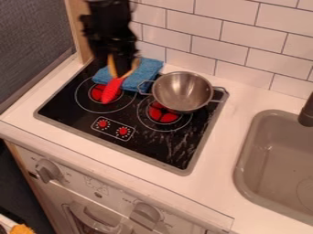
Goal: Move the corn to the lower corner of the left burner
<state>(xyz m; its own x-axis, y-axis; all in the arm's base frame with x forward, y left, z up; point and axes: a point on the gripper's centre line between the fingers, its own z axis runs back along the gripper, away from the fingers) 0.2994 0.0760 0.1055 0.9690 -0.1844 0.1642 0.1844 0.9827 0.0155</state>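
Placing: the target is the near (lower) part of the left burner [89, 103]; its ring clears the control panel [112, 128] by a narrow strip, so a drop carried too far forward could end up on the dials. The red tapering piece [111, 90], taken as the corn (identity not certain), lies over the burner's heated patch, narrow end toward the near rim. By judgement only a short shift is wanted: keep it low, ease it nearward and slightly left, let the narrow end settle inside the ring, then release straight up so that it does not roll or swivel. Behind it is the folded blue cloth [147, 73], which might snag and drag; to the right, the steel pot [182, 90], whose left handle is near enough to be bumped by a sideways swing. The gripper [123, 68] is above the far end of the piece, with tan strips about it; cannot tell whether it is wide, narrow or holding the piece. Count, near to far: orange thing [23, 229] at the bottom left edge, 1; large oven knobs [47, 170], 2; small red dials, 2; burners, 2; red piece, 1; pot, 1, with 2 handles; sink [243, 155], 1; dark faucet [307, 112], 1; cloth, 1; gripper, 1.
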